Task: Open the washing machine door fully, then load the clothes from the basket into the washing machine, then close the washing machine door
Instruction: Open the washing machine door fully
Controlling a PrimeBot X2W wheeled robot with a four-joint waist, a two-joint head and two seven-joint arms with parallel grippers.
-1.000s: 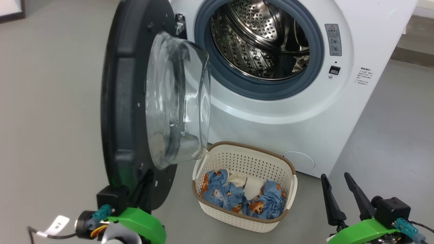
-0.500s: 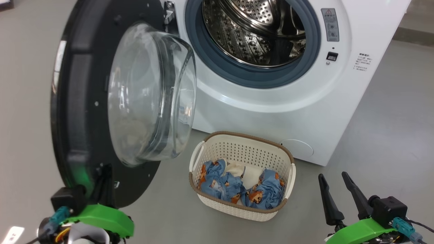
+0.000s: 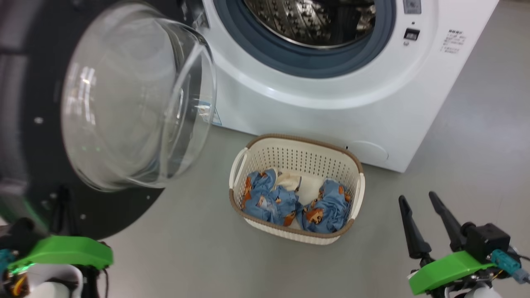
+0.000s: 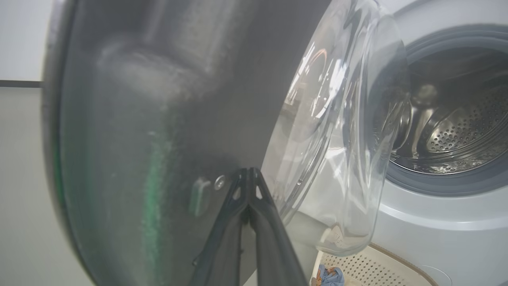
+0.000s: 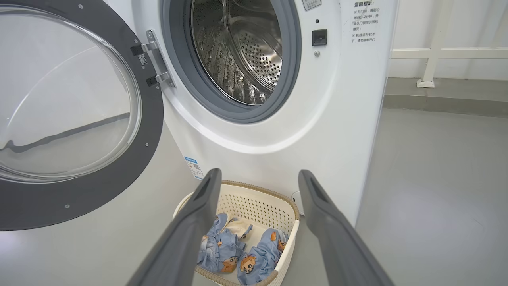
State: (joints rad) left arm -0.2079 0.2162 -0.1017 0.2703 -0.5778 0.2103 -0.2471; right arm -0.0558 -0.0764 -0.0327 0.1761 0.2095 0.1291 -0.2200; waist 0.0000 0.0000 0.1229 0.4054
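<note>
Left gripper [image 4: 248, 174], fingers pressed together, is held against the black inner rim of the washing machine door [image 3: 120, 209], which has been swung much wider. Loading is judged next: the clothes [image 3: 290, 203] lie untouched in the basket [image 3: 298, 138], with the right gripper [image 3: 417, 197] spread nearby.

Floor [image 3: 190, 256]: smooth, pale grey. Standing on it: one white washing machine [image 3: 323, 120]; one cream perforated basket [image 3: 296, 159] with a brown rim, just in front of the machine's base.

Smooth grey floor [image 3: 476, 124]; white wall [image 5: 476, 24]
</note>
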